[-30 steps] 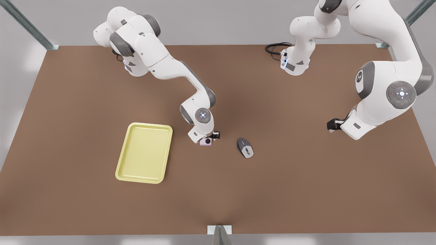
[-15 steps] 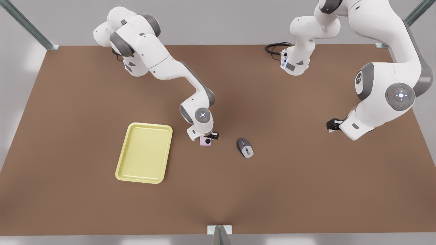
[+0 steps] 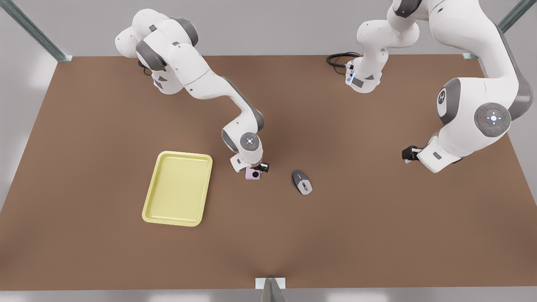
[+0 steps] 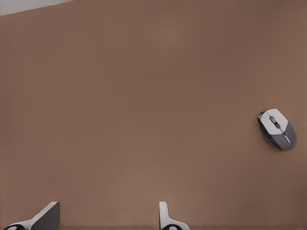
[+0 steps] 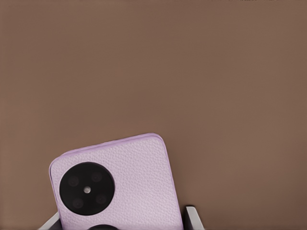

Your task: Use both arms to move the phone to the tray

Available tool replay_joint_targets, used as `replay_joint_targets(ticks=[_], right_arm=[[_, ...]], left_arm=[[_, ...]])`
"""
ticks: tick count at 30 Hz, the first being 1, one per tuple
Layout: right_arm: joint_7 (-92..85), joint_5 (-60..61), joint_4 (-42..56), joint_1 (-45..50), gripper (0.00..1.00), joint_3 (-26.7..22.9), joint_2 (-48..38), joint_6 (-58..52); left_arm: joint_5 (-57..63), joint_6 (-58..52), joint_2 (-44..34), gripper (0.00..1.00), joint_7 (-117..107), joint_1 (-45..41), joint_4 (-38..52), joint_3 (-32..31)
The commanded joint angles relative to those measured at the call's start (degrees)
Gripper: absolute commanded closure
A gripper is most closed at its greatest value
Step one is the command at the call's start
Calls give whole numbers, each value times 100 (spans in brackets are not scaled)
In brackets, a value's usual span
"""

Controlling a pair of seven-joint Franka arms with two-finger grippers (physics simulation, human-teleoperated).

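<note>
Pink phone (image 5: 115,184) sits between the right gripper's (image 5: 122,221) spread jaws — left gripper (image 4: 108,218) idles, jaws spread.

Surface: brown table (image 3: 377,235), matte and plain, with grey metal frame posts at its far corners.
Tray: pale yellow tray (image 3: 178,188) lies flat on the table toward the front view's left, long side running front to back.
Phone: pale pink phone (image 3: 253,174) lies flat on the table just to the right of the tray, camera circles up.
Mouse: grey and silver computer mouse (image 3: 301,182) rests near the phone, on its right in the front view, apart from it.
Cable: black cable (image 3: 337,59) loops at the far edge.
</note>
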Motion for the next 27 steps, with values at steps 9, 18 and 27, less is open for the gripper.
replay_joint_targets(ticks=[9,18,27], right_arm=[[238,-18,2,-1,28,-1,-14,1],[220,-10,11,-1,31,-1,-58,-52],[-2081,-1,-1096,-1266,31,-18,-1420,-562]], left_arm=[[3,-6,-9,0,90,0,3,-2],[-6,-6,-18,0,90,0,12,-2],[-23,-15,-35,0,64,-9,12,-2]])
